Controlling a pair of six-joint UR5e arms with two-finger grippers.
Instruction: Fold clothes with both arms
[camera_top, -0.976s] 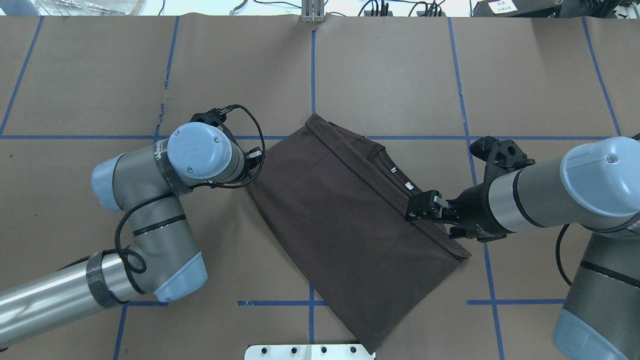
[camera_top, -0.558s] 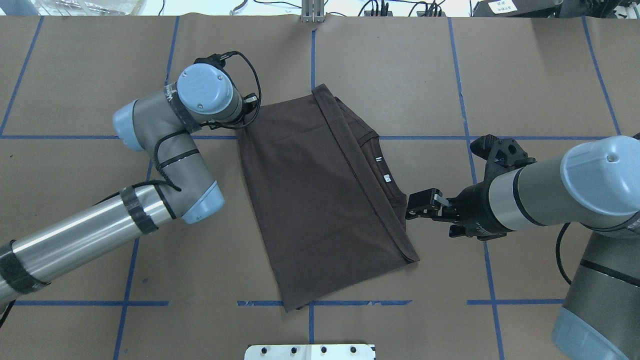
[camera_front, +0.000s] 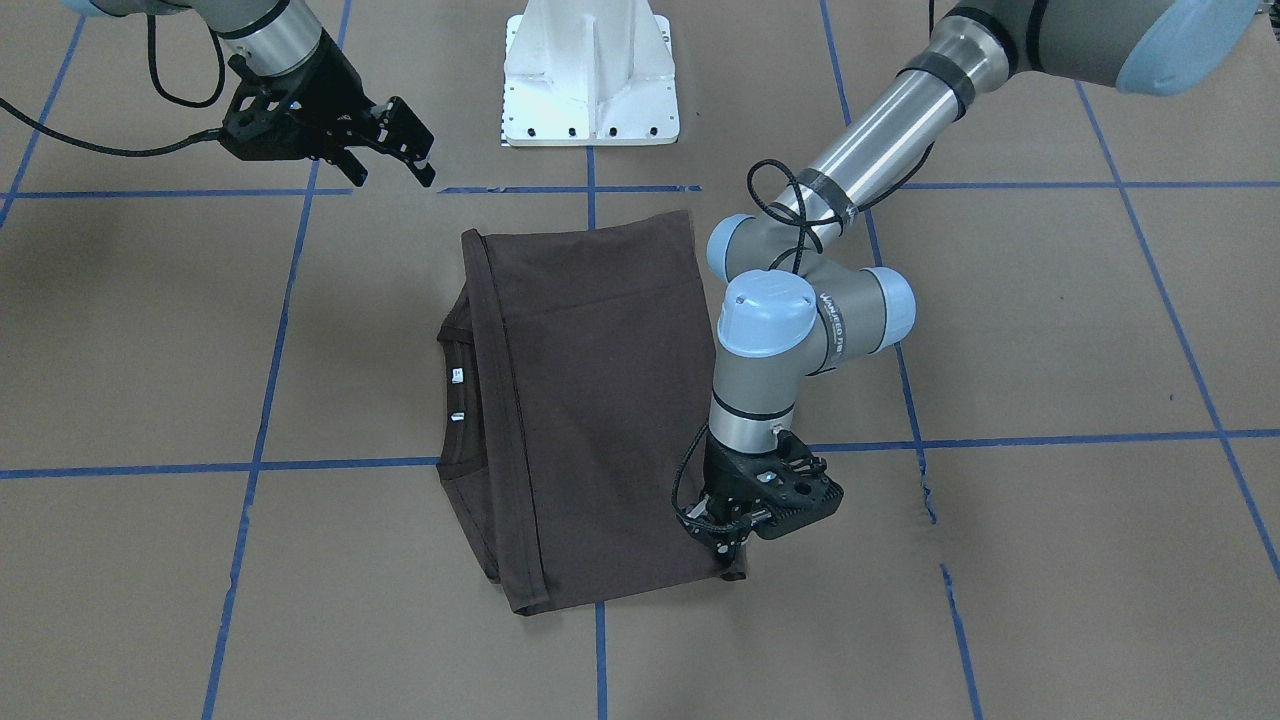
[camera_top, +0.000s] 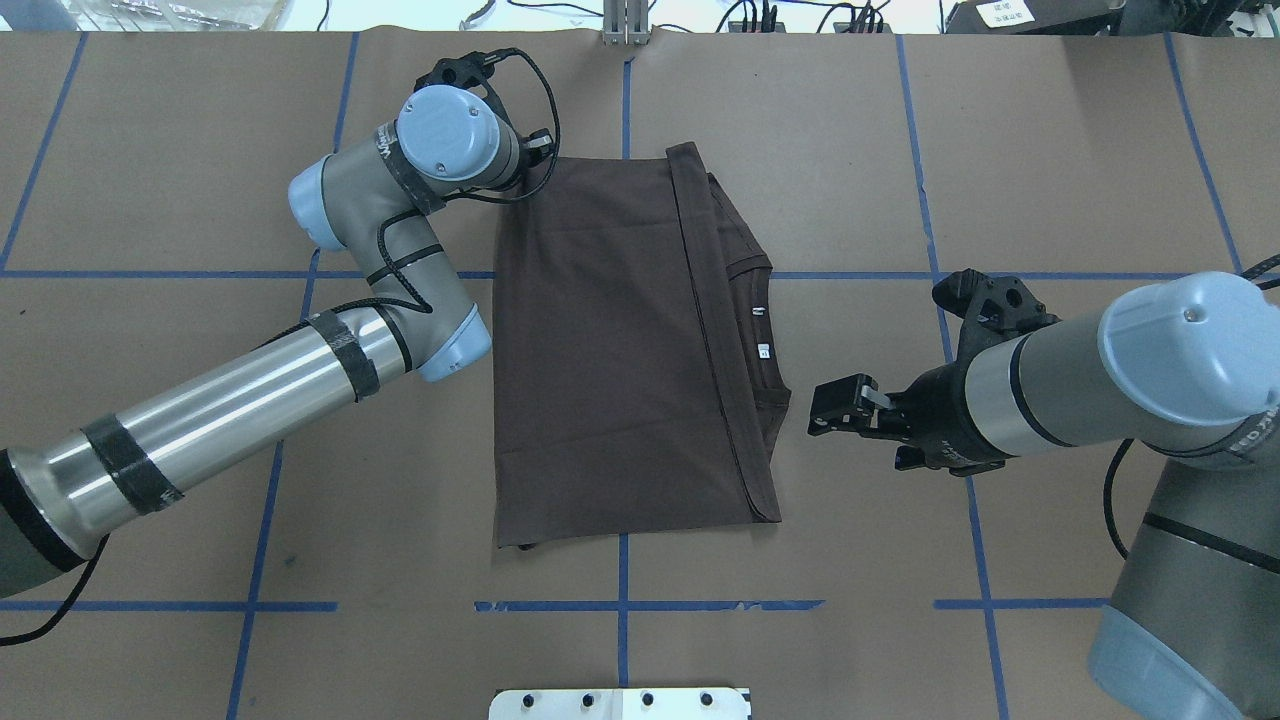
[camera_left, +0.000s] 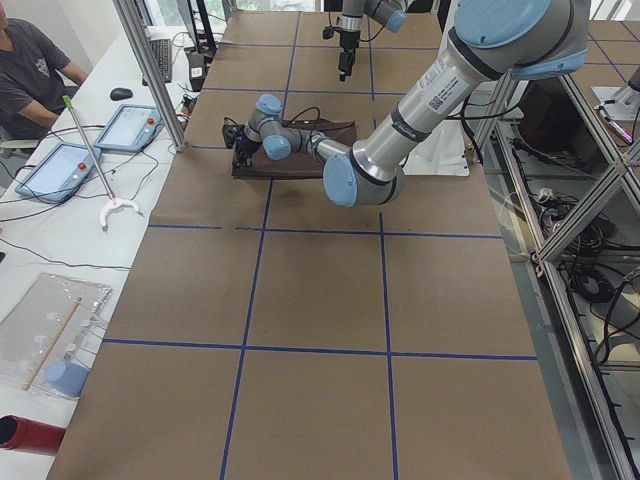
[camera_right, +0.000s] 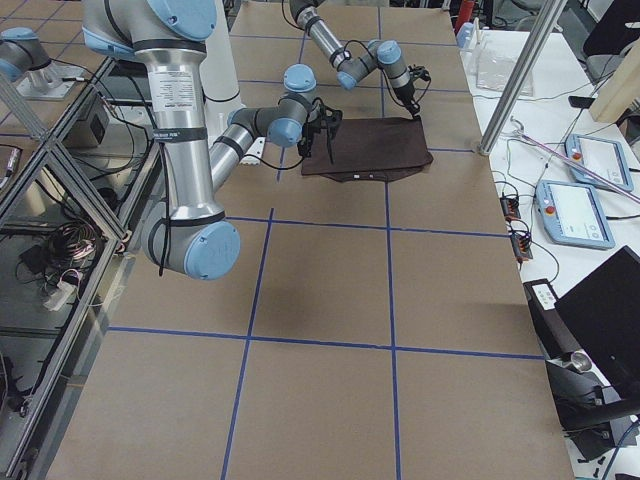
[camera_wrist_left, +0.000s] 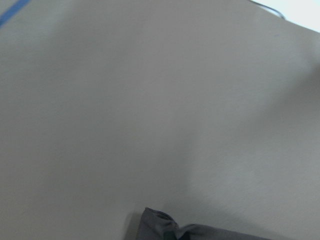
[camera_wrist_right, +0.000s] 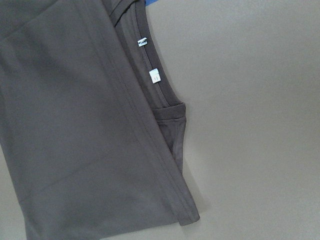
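The dark grey-brown T-shirt (camera_top: 610, 340) lies folded flat on the brown paper, its sides square with the blue tape lines. Its collar with white tags (camera_top: 762, 335) points toward my right arm. It also shows in the front view (camera_front: 590, 400) and the right wrist view (camera_wrist_right: 75, 125). My left gripper (camera_front: 727, 545) points down at the shirt's far left corner and is shut on it; a pinch of fabric (camera_wrist_left: 165, 227) shows in the left wrist view. My right gripper (camera_top: 825, 408) is open, empty, raised just right of the collar, clear of the shirt.
The white pedestal base (camera_front: 590, 80) stands at the near edge, in front of the shirt. An operator (camera_left: 30, 70) sits beyond the far edge with tablets (camera_left: 60, 170). A metal post (camera_left: 150, 70) stands at that edge. Brown paper with blue tape lines surrounds the shirt.
My left gripper has pulled its corner of the shirt toward the far edge, turning the shirt square. The shirt's collar side has slid out from under the right gripper, which stayed in place.
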